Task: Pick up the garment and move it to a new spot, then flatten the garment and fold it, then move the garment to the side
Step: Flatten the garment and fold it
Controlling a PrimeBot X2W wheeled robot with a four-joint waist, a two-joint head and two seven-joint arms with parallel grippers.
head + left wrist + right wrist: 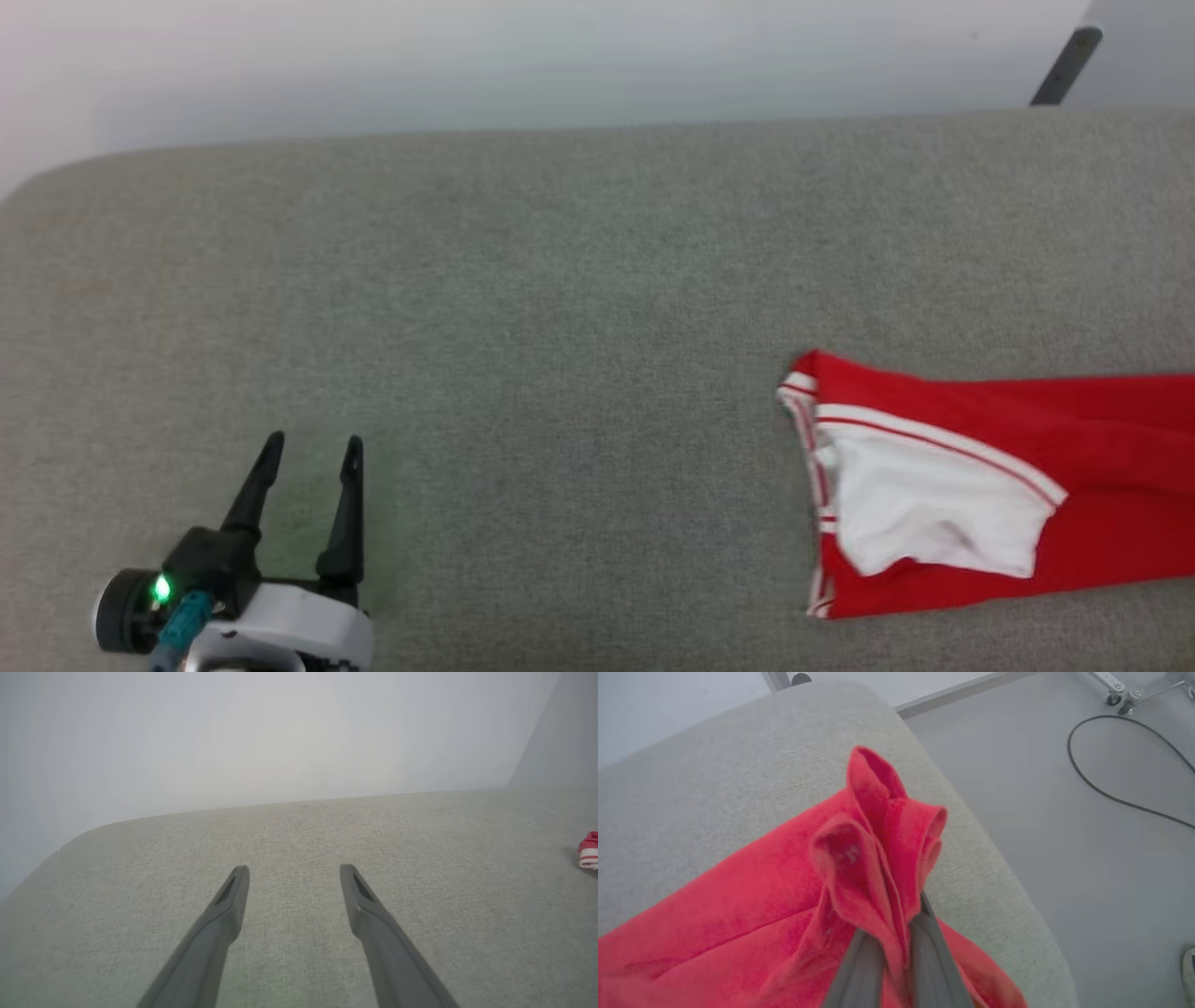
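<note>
The garment [1102, 439]: a red folded band, white stripe-trimmed sleeve uppermost, lying flat at 4 o'clock in my head view. One red edge is bunched upward, pinched in my right gripper [896, 947].

Soft, even, bright light leaves almost no shadows on the grey surface [560, 280]. A green lamp [161, 588] on the left claw [313, 439] tints the surface around it faintly green. In the left wrist view the wall [280, 732] washes out pale and hazy. In the right wrist view the garment [761, 896] near the lens looks blurred and oversaturated.
</note>
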